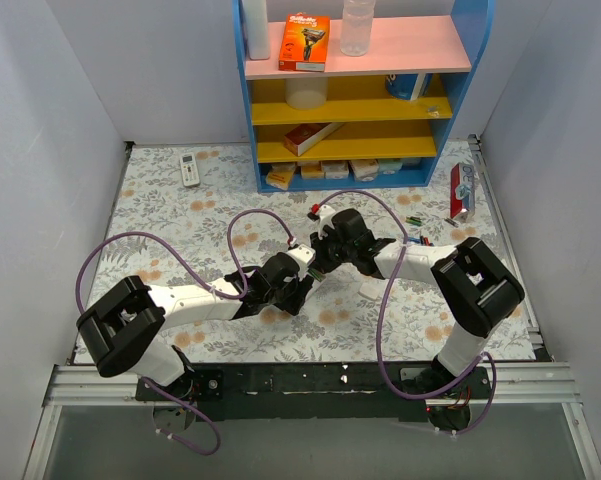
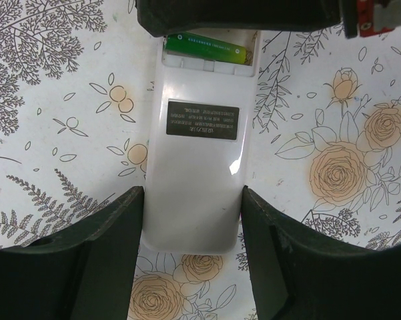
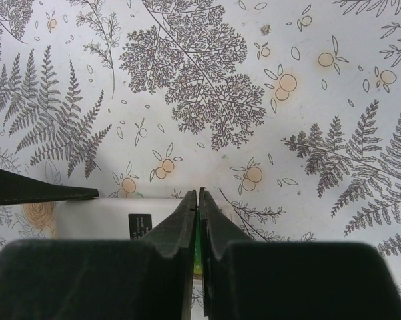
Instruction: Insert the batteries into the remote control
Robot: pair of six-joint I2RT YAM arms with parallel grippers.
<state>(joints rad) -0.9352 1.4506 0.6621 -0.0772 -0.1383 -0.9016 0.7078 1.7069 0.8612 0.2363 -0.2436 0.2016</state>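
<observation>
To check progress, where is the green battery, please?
The battery lies in the remote's recess, top of the left wrist view, beneath the right gripper.

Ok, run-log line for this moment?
left gripper: jaws on remote control | green battery: in recess | right gripper: jaws together over it

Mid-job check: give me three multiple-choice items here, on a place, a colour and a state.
1. Where is the remote control? A. In a drawer. B. Between the fingers of the left gripper. C. On the floor.
2. What colour is the battery loaded in it? A. Red. B. Blue. C. Green.
3. Which side of it faces up? A. Red button face. B. White back. C. An edge.
Answers: 1 B, fingers flank both long sides; 2 C, it lies green in the open end; 3 B, the label shows.
</observation>
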